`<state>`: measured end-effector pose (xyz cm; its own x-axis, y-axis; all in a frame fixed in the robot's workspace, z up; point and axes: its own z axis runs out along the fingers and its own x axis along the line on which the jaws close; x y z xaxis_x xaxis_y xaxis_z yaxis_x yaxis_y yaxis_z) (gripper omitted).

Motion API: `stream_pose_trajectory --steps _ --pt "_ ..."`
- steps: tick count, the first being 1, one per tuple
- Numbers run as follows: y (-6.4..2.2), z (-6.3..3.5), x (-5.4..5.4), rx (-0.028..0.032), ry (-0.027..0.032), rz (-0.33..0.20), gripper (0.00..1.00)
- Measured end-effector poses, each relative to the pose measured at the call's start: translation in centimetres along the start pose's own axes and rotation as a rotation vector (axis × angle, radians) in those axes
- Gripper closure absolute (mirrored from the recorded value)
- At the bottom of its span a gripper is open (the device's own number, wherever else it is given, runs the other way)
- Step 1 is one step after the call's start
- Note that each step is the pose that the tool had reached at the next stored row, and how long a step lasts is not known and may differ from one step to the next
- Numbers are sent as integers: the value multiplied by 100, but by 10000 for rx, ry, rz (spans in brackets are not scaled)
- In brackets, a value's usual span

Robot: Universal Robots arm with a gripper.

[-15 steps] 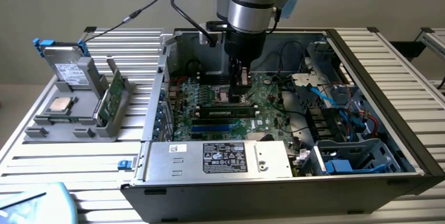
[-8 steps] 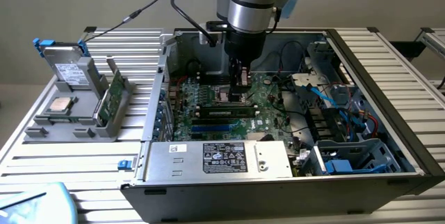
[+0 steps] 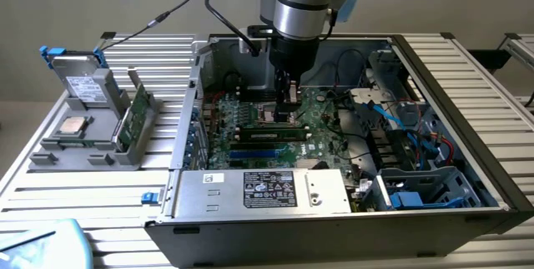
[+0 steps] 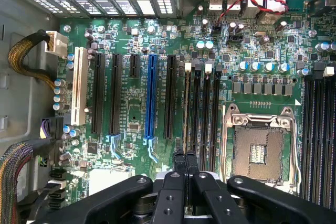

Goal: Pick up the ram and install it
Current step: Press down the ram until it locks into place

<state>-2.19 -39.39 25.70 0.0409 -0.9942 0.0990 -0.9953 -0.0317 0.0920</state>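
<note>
An open grey metal computer case (image 3: 492,175) lies on a slatted aluminium table (image 3: 50,181), its green motherboard (image 3: 326,119) facing up. A silver and black robot arm (image 3: 304,0) reaches straight down into the case.

The black two-fingered gripper (image 4: 185,161) hovers just above the motherboard with its jaws brought fully together. In the wrist view, the fingertips (image 4: 178,160) sit over a thin edge-on strip standing in one of the long black memory slots (image 4: 206,114), beside the empty silver processor socket (image 4: 258,148). That strip appears to be the ram (image 4: 187,109), a long, narrow green circuit-board stick. The jaws do not pinch its top edge; whether they press on it cannot be told.

In the exterior view, the ram (image 3: 271,135) lies lengthwise across the board, just nearer the camera than the gripper, with blue and black slots beyond it towards the near side. A silver power supply box (image 3: 262,191) with a dark label fills the near edge of the case.

On the exterior view's left, a grey plastic holder (image 3: 84,137) carries other parts.

The stick is likely light, stiff and brittle. It seems best taken by its long top edge near the middle, away from chips and contacts.
</note>
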Motion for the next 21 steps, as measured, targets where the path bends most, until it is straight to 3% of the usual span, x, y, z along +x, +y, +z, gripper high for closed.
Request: stream_pose_trajectory --steps 4,8,13,21 --pt "-11 -1 8 -2 -9 0 89" --pt "-149 -11 22 4 -78 -8 89" --pt "-155 3 21 134 -74 4 89" --pt "-186 129 13 157 -73 7 89"
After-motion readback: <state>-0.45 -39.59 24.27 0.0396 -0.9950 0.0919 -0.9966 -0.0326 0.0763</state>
